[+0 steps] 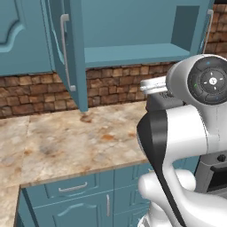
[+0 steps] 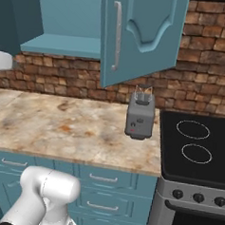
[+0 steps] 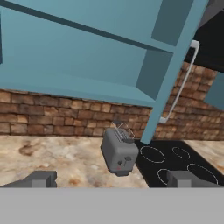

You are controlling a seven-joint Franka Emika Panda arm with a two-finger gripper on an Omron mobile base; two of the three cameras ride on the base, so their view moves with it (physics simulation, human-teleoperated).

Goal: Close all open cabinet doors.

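The wall cabinet (image 1: 133,26) stands open, its shelf bare. Its left cabinet door (image 1: 66,57) swings out over the counter, silver bar handle facing me. The right cabinet door (image 2: 143,35) also hangs open, and the hand view shows it edge-on (image 3: 175,74) with its handle (image 3: 181,83). Another cabinet door (image 1: 17,35) at far left is shut. My gripper (image 3: 112,180) is open and empty, with one fingertip (image 3: 41,179) low on each side. It hovers in front of the open cabinet and points toward the right door's lower edge.
A grey toaster (image 2: 140,116) stands on the marble counter (image 2: 61,125) under the right door, beside a black stove (image 2: 198,144). Brick wall (image 1: 111,84) runs behind. Teal drawers (image 1: 73,188) sit below. My white arm (image 1: 177,142) fills the left base view's right side.
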